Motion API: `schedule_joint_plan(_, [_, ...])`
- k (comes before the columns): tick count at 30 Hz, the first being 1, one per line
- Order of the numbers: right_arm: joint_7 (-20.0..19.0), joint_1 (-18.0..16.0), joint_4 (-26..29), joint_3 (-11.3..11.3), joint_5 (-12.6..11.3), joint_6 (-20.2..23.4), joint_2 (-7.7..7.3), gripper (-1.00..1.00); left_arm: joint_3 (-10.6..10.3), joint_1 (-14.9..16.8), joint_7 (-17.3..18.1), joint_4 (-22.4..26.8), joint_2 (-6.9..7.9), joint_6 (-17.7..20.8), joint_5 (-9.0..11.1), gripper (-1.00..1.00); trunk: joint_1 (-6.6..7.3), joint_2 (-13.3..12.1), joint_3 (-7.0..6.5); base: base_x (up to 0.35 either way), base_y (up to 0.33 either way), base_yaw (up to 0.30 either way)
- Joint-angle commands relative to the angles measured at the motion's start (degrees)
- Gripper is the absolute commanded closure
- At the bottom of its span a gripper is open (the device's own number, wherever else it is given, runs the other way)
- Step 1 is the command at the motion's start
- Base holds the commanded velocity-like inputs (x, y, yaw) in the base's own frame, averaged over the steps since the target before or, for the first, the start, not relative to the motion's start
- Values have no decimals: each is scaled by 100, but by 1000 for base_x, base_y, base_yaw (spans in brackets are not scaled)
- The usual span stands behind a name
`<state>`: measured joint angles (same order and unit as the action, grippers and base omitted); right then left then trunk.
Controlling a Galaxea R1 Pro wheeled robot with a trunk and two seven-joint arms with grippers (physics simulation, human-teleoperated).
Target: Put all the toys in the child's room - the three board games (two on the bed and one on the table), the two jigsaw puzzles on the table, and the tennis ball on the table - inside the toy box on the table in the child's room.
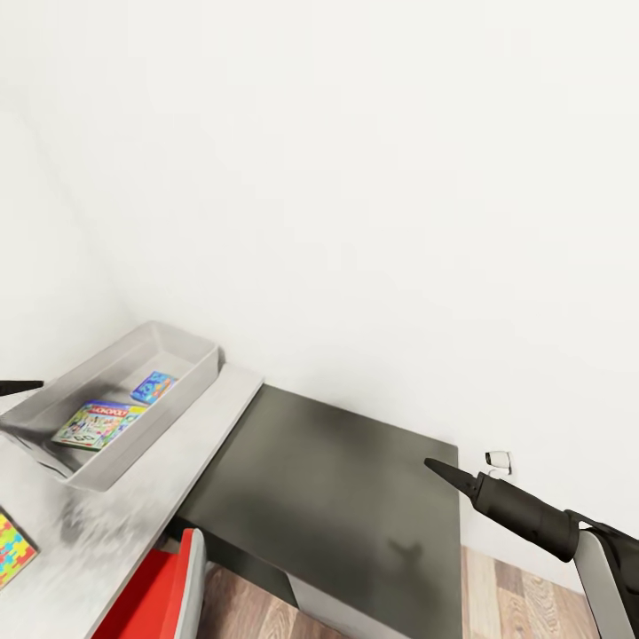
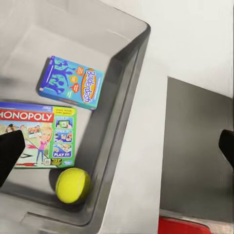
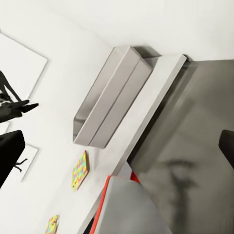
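Overhead, head view:
Toy box (image 1: 191, 390): seen at about 9 o'clock of the picture, standing on the pale part of the table (image 1: 133, 524), close to the white wall (image 1: 355, 177).
Box contents: a white Monopoly game (image 1: 98, 424) and a small blue game box (image 1: 153, 387) are seen lying flat on the bin floor, slightly apart.
Puzzle board (image 1: 11, 548): lying on the pale top at 8 o'clock, cut by the picture edge, well apart from the bin.
Dark corner section (image 1: 346, 497): joined to the pale top, toward 5 o'clock.
Red chair (image 1: 155, 590): seen at 7 o'clock, under the table edge.
Right gripper (image 1: 441, 471): held over the dark section at 4 o'clock; nothing is carried, and whether the fingers are apart cannot be told.
Left gripper (image 1: 19, 387): a dark tip is seen at 9 o'clock beside the bin rim.

Left wrist view:
Tennis ball (image 2: 72, 185): resting in a corner of the toy box (image 2: 124, 97), just beside the Monopoly game (image 2: 39, 139).
Blue game box (image 2: 71, 82): lying flat, apart from both.
Left gripper (image 2: 119, 146): fingers spread wide, nothing held.

Right wrist view:
Toy box (image 3: 109, 97): seen from outside on the table (image 3: 141, 122).
Puzzle boards: one (image 3: 80, 170) near the bin, a second (image 3: 52, 225) farther along.
Right gripper (image 3: 117, 151): fingers wide apart, nothing between them.
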<state>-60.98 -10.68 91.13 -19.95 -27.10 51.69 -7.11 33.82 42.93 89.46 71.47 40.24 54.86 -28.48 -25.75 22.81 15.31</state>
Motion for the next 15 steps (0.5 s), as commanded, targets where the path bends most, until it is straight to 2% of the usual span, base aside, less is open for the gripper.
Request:
schedule_joint_plan(1, [-10,-4,1,-5,-4,26,-1,-100,64,8,54,-19,-3,50,-5,-100,-4,11,1,0,0,66])
schedule_joint_plan(5, [-5,-4,1,-5,0,26,-1,-100,320,-8,54,-123,-2,37,290,-100,-4,11,-37,0,0,82])
schedule_joint_plan(10, [3,-4,1,-7,2,26,-1,-100,609,-51,54,-241,-5,29,746,-100,-4,11,-83,0,0,97])
schedule_joint_plan(11, [5,-4,1,-6,2,21,-1,-100,672,-89,54,-299,-8,26,894,-100,-4,11,-93,0,0,103])
schedule_joint_plan(15, [0,-4,1,-15,3,-41,-1,-100,745,-246,54,-461,-29,11,1076,-100,-4,11,-130,0,0,104])
